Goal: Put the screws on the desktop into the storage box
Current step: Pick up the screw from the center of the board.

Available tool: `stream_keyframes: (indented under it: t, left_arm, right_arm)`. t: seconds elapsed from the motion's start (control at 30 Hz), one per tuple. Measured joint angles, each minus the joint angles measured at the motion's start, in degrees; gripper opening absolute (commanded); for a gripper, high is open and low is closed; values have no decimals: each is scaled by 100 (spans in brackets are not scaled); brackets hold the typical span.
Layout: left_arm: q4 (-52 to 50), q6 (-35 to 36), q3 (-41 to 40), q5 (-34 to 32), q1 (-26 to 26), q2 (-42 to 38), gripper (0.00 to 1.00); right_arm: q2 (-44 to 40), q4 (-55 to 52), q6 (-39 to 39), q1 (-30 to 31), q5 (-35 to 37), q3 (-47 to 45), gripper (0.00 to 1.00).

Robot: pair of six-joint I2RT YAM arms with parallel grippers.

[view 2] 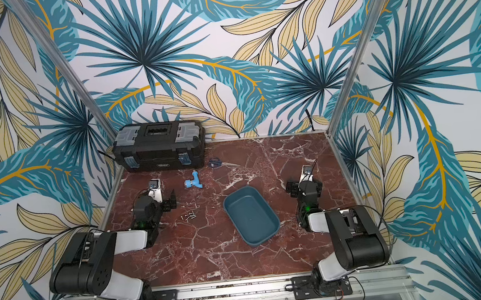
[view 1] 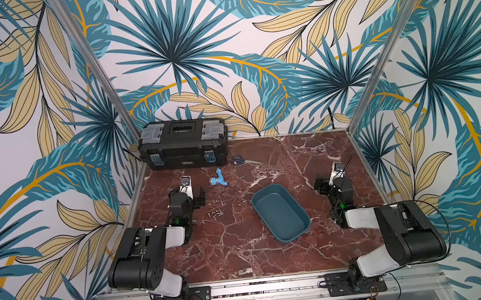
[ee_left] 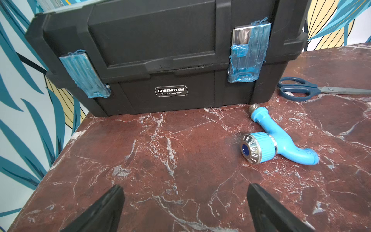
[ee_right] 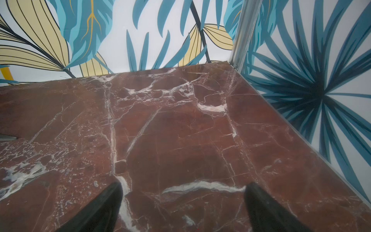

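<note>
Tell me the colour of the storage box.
The storage box is plain dark teal, with no pattern; it shows best in a top view.

On the desktop (view 1: 294, 163), the toolbox (view 1: 183, 145) stands in the far left corner. The scissors (view 1: 238, 160) lie just right of it, near the far edge. The pipe fitting (view 1: 218, 180) lies before the toolbox. The screws (view 1: 216, 213) lie clustered left of centre. The storage box (view 1: 281, 213) sits at centre, right of them and apart.

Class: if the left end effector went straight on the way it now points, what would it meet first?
Probably the black toolbox, dead ahead of the left end effector across the desktop; the blue pipe fitting lies off to one side.
</note>
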Motion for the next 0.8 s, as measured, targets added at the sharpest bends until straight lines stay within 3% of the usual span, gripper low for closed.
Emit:
stream_keyframes:
  t: [0.7,0.8]
  left_arm:
    - [0,0,0,-7,0,0,100]
    - [-87,9,-2,-461,-160,-116,100]
  right_arm:
    - [0,0,0,0,0,0,100]
    - [0,0,0,0,0,0,99]
